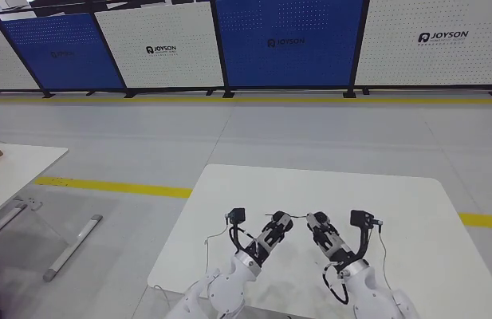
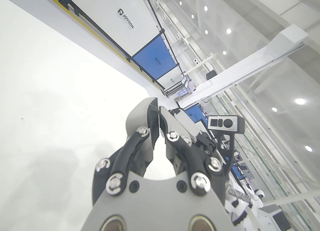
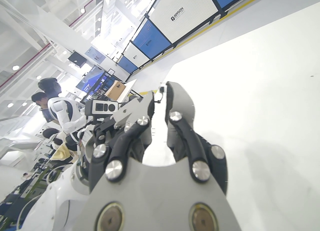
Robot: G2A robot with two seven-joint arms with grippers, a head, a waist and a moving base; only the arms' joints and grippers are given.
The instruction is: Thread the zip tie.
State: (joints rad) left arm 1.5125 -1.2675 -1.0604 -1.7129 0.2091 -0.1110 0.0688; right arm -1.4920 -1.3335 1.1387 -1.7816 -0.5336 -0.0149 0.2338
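Note:
Both grippers hover close together above the white table (image 1: 325,187), near its front. The zip tie (image 3: 162,89) is a thin black strap with a small head. That head pokes out between the fingertips of my right gripper (image 3: 163,93), which is slightly open. In the top view a thin black line of zip tie (image 1: 270,214) sticks out beside my left gripper (image 1: 284,220). My left gripper (image 2: 158,110) is pinched shut, its tips a small gap away from my right gripper (image 1: 313,218). The strap runs between the two grippers.
Bare tabletop lies beyond and to both sides of the grippers. Another white table (image 1: 22,163) stands off to the left across a floor gap. A yellow floor line (image 1: 110,187) and blue and white panels (image 1: 285,44) lie farther back.

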